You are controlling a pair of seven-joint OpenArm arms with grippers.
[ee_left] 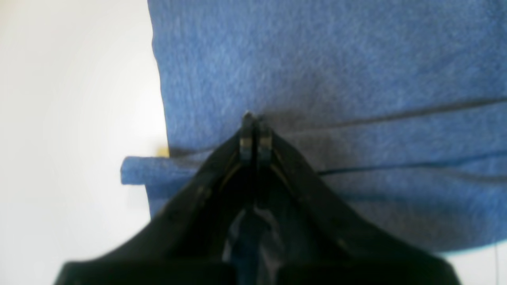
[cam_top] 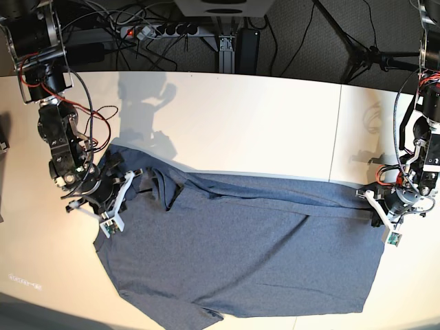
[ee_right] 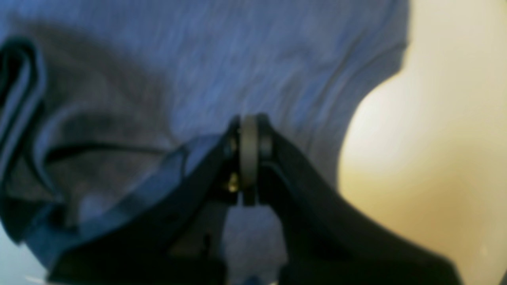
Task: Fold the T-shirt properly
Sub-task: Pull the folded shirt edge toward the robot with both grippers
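The blue-grey T-shirt (cam_top: 240,240) lies spread plain side up across the front of the white table, with a fold ridge running along its upper edge. In the base view my right gripper (cam_top: 127,177) is at the shirt's left corner and my left gripper (cam_top: 362,195) at its right corner. Seen from the left wrist, the left gripper (ee_left: 253,116) is shut, tips pinching the T-shirt (ee_left: 317,59) at a fold near its edge. Seen from the right wrist, the right gripper (ee_right: 249,118) is shut on bunched cloth of the T-shirt (ee_right: 198,59).
The white table (cam_top: 240,117) extends behind the shirt, with a seam (cam_top: 337,130) at the right. A power strip (cam_top: 158,29) and cables lie beyond the back edge. The shirt's lower hem reaches the table's front edge.
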